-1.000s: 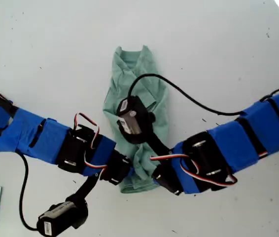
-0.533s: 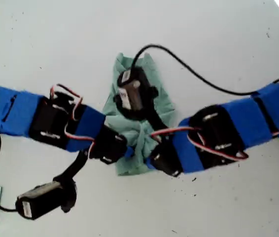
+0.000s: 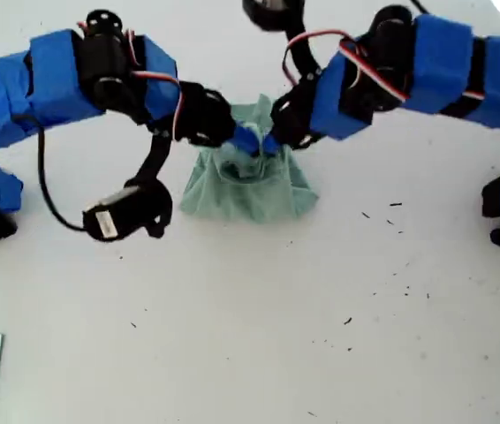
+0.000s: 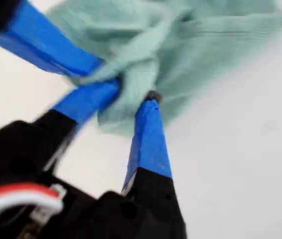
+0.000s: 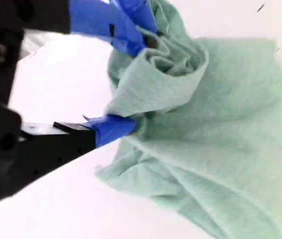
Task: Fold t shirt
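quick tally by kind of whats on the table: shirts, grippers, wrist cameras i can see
t shirt: 1, pale mint green, bunched up
grippers: 2, my first gripper and my second gripper, both pinching the shirt fabric
wrist cameras seen in the exterior view: 1 clearly, a black one toward that view's left; a dark part at its top edge cannot be told
total: 4

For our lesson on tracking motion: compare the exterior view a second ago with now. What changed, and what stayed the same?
Both arms swept toward the exterior view's top, dragging the t shirt's lower end up over itself, so the long strip became a short bunched bundle. My first gripper and my second gripper stay clamped on the cloth. The white table is unchanged.
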### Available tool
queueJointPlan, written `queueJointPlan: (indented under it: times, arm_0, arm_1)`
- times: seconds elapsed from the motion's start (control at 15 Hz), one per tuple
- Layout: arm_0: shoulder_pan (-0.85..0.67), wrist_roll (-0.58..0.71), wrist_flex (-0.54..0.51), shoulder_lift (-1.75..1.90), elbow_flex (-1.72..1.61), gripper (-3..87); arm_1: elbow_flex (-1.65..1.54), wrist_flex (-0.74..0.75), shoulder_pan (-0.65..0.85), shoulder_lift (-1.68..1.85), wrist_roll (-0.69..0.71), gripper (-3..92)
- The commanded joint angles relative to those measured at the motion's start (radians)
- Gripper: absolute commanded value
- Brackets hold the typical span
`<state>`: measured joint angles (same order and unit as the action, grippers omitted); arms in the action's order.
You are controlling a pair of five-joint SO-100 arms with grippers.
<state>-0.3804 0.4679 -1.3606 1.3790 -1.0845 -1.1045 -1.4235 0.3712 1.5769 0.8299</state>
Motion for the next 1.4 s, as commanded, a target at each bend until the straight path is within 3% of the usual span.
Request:
queueJointPlan:
  times: [0.0,0.13,0.4,0.53,0.67,0.8,0.87,0.93,1.0,1.07,1.13,1.33]
  arm_0:
    - [-0.153,0.014,-0.009,0.132,-0.028,28.0]
    - [-0.225,0.026,-0.028,0.215,-0.153,28.3]
    - [-0.319,0.037,0.241,0.727,-0.836,26.6]
    - [-0.267,0.002,0.276,0.973,-1.155,22.2]
    - [-0.112,-0.153,0.377,1.351,-1.531,12.8]
    - [0.04,-0.364,0.368,1.931,-1.931,-0.1]
    - [0.129,-0.46,0.342,2.229,-2.114,-0.1]
    - [0.221,-0.565,0.407,2.164,-2.163,0.5]
    - [0.27,-0.586,0.422,2.149,-2.163,2.7]
    - [0.278,-0.586,0.348,2.229,-2.161,5.7]
    - [0.261,-0.6,0.337,2.226,-2.161,8.5]
    - [0.259,-0.344,0.33,2.226,-2.157,13.4]
  arm_1:
    - [-0.163,0.127,0.202,0.176,-0.023,34.9]
    - [-0.414,0.164,0.334,0.314,-0.084,31.5]
    - [-0.907,0.219,0.388,0.738,-0.075,24.4]
    - [-1.18,0.23,0.331,0.979,-0.069,24.0]
    - [-1.482,0.264,0.232,1.229,-0.155,21.3]
    - [-1.735,0.241,0.121,1.489,-0.281,18.8]
    - [-1.841,0.201,0.1,1.617,-0.342,18.4]
    - [-1.944,0.166,0.086,1.773,-0.368,18.1]
    - [-1.997,0.077,0.103,1.922,-0.354,17.9]
    - [-1.982,0.046,0.086,1.922,-0.426,17.6]
    - [-1.985,0.052,0.081,1.924,-0.48,17.3]
    - [-1.988,0.057,0.002,1.924,-0.255,16.4]
